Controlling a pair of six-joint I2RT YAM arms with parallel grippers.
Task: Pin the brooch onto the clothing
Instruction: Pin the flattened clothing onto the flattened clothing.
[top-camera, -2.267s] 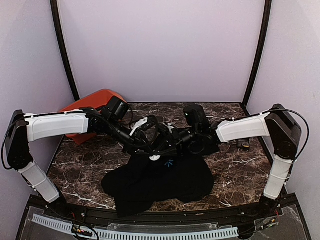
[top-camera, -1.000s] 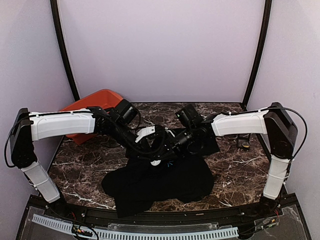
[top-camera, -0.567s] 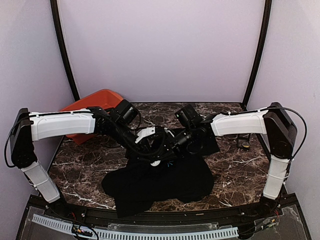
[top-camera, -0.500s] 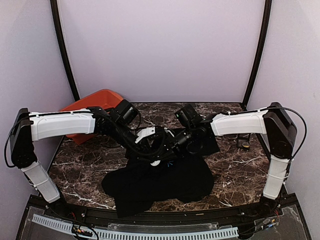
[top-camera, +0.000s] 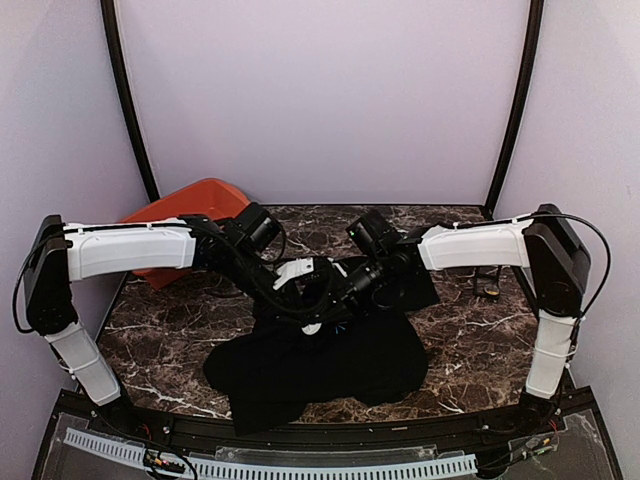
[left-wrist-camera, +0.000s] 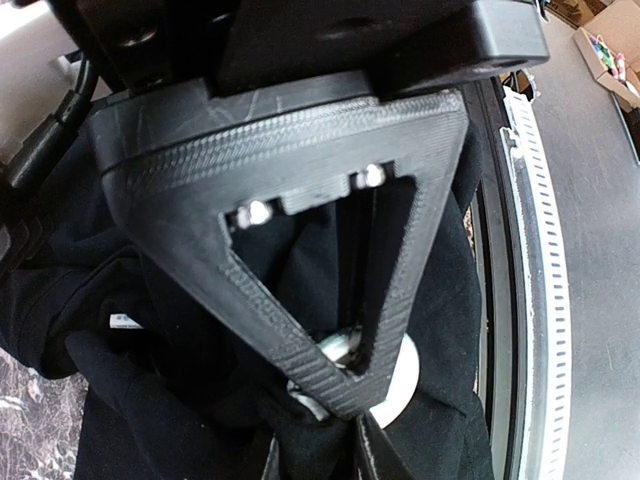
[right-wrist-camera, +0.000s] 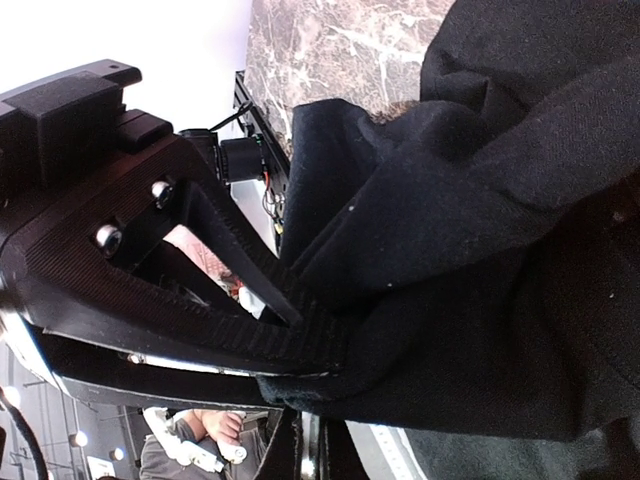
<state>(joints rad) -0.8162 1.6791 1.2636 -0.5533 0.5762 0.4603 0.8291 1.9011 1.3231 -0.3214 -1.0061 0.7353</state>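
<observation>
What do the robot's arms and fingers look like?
Both the left arm and the right arm have long white shells with chunky black joints. Thin black cables loop along them. The fingers are black ridged plastic, shaped like hollow triangles, with small silver screws.

Soft, even overhead light fills the top view: faint shadows lie under the arms on the marble table, and the black T-shirt loses nearly all detail. Near its lens the left gripper looks dark and soft; the white slotted rail beside it glares. Behind the right gripper the background burns out white.
</observation>
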